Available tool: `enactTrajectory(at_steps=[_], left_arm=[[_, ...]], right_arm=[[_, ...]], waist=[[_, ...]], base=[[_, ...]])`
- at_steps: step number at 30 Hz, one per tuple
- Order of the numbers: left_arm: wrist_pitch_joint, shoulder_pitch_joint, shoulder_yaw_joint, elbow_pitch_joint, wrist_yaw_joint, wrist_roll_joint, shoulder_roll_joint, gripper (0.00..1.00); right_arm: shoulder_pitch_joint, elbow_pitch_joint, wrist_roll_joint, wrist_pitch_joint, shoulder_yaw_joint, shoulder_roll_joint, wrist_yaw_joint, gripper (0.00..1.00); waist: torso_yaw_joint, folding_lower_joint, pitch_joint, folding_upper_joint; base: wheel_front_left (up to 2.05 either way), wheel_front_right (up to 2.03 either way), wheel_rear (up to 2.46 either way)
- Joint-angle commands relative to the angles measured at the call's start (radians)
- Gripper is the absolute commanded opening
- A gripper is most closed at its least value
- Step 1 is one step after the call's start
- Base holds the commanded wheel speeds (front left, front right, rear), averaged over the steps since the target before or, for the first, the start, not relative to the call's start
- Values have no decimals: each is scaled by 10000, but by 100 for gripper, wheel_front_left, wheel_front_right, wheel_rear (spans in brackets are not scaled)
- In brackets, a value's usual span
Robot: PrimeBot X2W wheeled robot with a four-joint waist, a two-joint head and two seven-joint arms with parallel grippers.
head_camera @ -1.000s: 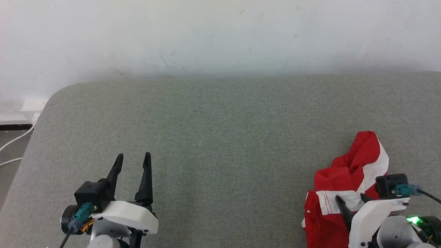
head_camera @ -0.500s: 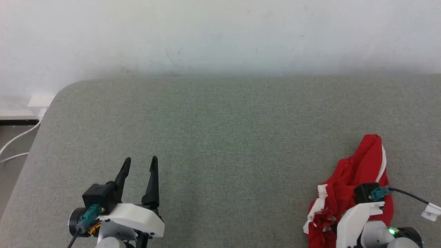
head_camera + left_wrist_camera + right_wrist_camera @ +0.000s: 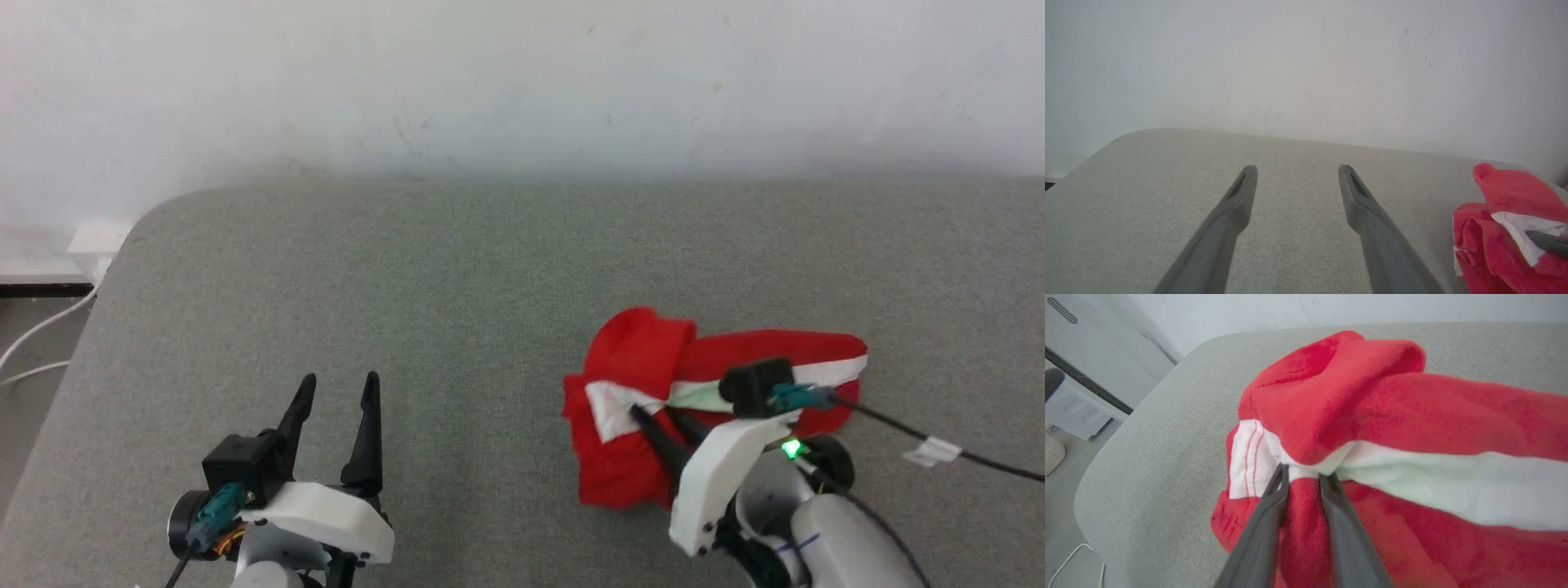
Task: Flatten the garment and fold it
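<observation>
The garment (image 3: 637,359) lies on the grey fabric-covered worktop (image 3: 457,286), right of the middle and in the near half. It is not yet flat. Its left part is a crumpled heap with folds over one another, and its right part is drawn out into a narrower tail. Its long axis runs left to right across the worktop, and the white stripe (image 3: 824,371) follows that line out to the right end. The right pincer (image 3: 653,412) comes in from the near right with its fingers slanting far and to the left. They cross the near edge of the cloth and end at the white hemmed patch (image 3: 608,408) in the left part of the heap. In the right wrist view its two fingers stand close together, with a ridge of red cloth bunched between them and their tips tucked under a fold where white meets red, so it reads as closed on a pinch of the garment. The left pincer (image 3: 340,380) sits at the near left, well apart from the cloth, with its fingers spread wide, pointing far and holding nothing. From it the garment lies off to the right, and the heap's crumpled left edge is the nearest part. The right arm is plainly the nearer one. Spreading the shorts along their left-to-right axis probably needs the left pincer to travel right to that edge while the right one keeps its hold.
</observation>
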Motion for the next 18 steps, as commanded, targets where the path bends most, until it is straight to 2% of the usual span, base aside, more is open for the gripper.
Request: enactTrajectory(at_steps=[1,3,6,11,18], left_arm=[[15,-199,-75,-9,52,-20,-5,100],[20,-220,-93,1,46,-27,-16,100],[20,-217,-100,39,85,-55,-40,100],[0,-113,-81,70,162,-86,-20,100],[30,27,-45,117,316,-130,4,100]], right_arm=[[-86,449,-135,-292,347,30,4,100],[-97,588,-165,-486,475,33,4,100],[-43,711,-341,-1416,761,37,4,100],[472,62,-931,-3047,827,-139,4,100],[1448,-1632,-2041,-4232,-733,-261,4,100]], waist=[[49,0,84,0],[67,0,115,0],[72,0,171,0],[35,0,170,0],[-217,0,46,0]], base=[[0,0,0],[0,0,0],[0,0,0],[0,0,0],[0,0,0]])
